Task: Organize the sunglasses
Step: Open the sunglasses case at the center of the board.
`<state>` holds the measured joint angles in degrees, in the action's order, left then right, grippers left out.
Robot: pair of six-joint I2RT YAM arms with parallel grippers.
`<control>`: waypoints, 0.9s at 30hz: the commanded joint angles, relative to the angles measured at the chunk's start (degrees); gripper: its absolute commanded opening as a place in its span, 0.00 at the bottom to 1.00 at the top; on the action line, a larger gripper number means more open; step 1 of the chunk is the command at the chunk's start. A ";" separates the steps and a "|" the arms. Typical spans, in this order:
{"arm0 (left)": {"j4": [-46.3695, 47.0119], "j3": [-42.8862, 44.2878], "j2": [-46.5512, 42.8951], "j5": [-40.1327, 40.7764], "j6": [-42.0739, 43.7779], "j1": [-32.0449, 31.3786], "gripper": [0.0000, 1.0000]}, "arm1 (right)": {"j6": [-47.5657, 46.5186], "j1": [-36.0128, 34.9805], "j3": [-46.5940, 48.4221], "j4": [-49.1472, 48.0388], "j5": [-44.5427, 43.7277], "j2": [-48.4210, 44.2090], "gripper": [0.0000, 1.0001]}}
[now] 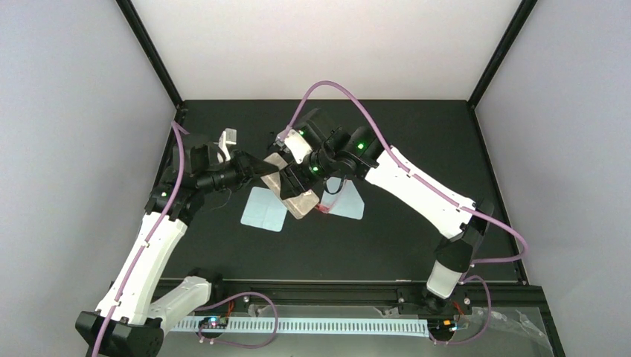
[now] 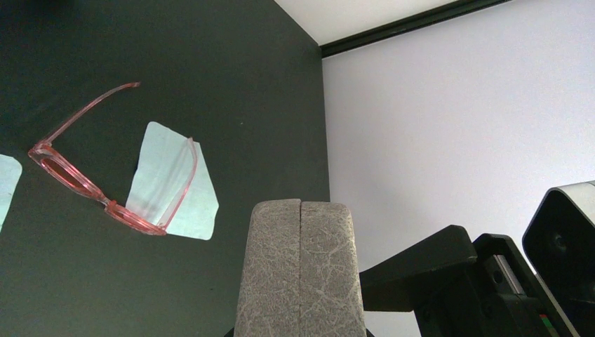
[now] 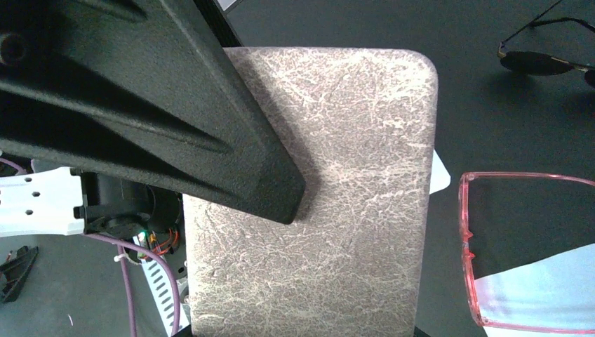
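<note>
Evidently the step in hand is readying a grey crackled pouch (image 1: 296,195) to take the sunglasses (image 1: 327,207); the pair itself is not yet picked up. Nearest the wrist cameras is the pouch. In the left wrist view it stands edge-on at the bottom centre, its two layers lying flat together. In the overhead view the left pincer (image 1: 266,169) reaches its left edge and looks pinched onto it. The right pincer (image 1: 299,178) meets the pouch from the other side. In the right wrist view one black finger (image 3: 175,105) lies slantwise across the pouch's face from the upper left. Its partner is hidden, so I cannot tell whether that pincer has closed on the pouch or stands spread.

Just beyond the pouch, the sunglasses lie open on the dark surface (image 1: 417,149), close under the right arm in the overhead view. One slim arm of theirs rests across a pale blue cloth (image 2: 158,165). A second cloth (image 1: 266,210) lies lower left of the pouch. Farther off, at the upper right of the right wrist view, sits a black dark-lensed pair (image 3: 544,62), well apart from the pink one.

Next, I judge, the pouch mouth must be parted. One pincer should keep hold while the other lets go, drops to the pink frame and grips it without catching the cloth.
</note>
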<state>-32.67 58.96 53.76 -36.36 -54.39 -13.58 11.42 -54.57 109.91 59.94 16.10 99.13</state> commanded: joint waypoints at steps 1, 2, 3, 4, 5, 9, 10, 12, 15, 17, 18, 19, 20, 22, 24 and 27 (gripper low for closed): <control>0.68 0.50 -0.88 -1.59 -0.65 -0.39 0.05 | 1.14 -0.19 -1.85 -2.25 0.35 -1.53 0.56; 0.67 0.40 -0.99 -1.56 -0.59 -0.39 0.06 | 1.92 -0.19 -2.21 -2.67 0.15 -1.83 0.54; 0.75 0.25 -1.14 -1.60 -0.45 -0.39 0.07 | 2.84 -0.19 -2.55 -3.19 -0.15 -2.16 0.52; 0.91 0.12 -1.27 -1.71 -0.27 -0.39 0.09 | 3.77 -0.17 -2.85 -3.51 -0.45 -2.45 0.51; 0.81 0.03 -1.36 -1.80 0.07 -0.39 0.13 | 4.82 -0.19 -3.20 -3.87 -0.85 -2.65 0.50; 0.20 0.02 -1.44 -2.17 1.22 -0.39 0.36 | 9.11 -0.19 -4.81 -5.03 -2.53 -3.92 0.44; 0.22 0.02 -1.46 -2.37 1.38 -0.39 0.42 | 10.09 -0.19 -5.25 -5.28 -2.97 -4.26 0.42; 0.18 0.37 -1.39 -2.67 2.13 -0.39 0.56 | 11.73 -0.19 -5.93 -5.65 -3.88 -4.90 0.39; -0.58 1.12 -1.37 -2.94 3.41 -0.39 0.82 | 13.99 -0.11 -6.64 -5.57 -6.14 -5.78 0.37; -0.72 1.52 -1.65 -3.05 4.18 -0.39 0.92 | 15.48 -0.10 -7.10 -5.31 -7.54 -6.36 0.37; -0.69 1.65 -1.83 -3.03 4.42 -0.39 0.95 | 16.12 -0.01 -7.34 -5.21 -8.25 -6.67 0.37; -0.64 1.80 -2.01 -3.03 4.65 -0.39 0.97 | 16.68 0.01 -7.52 -5.07 -8.84 -6.85 0.37; -0.58 2.04 -2.26 -2.97 4.99 -0.39 0.98 | 17.03 -0.01 -7.59 -5.00 -9.34 -7.04 0.36; -0.80 2.58 -2.57 -2.73 5.96 -0.39 0.99 | 17.65 0.19 -7.40 -4.63 -10.07 -7.22 0.36; -1.13 3.10 -3.05 -2.39 6.99 -0.39 0.99 | 18.54 0.90 -7.17 -4.49 -10.14 -7.42 0.35; -1.13 3.19 -4.38 -1.96 8.18 -0.39 0.99 | 19.98 2.94 -8.08 -6.71 -7.81 -8.95 0.33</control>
<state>-33.26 59.40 51.68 -38.22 -48.97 -13.61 28.38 -53.93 102.32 56.58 8.01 94.08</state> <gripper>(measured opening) 0.986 0.635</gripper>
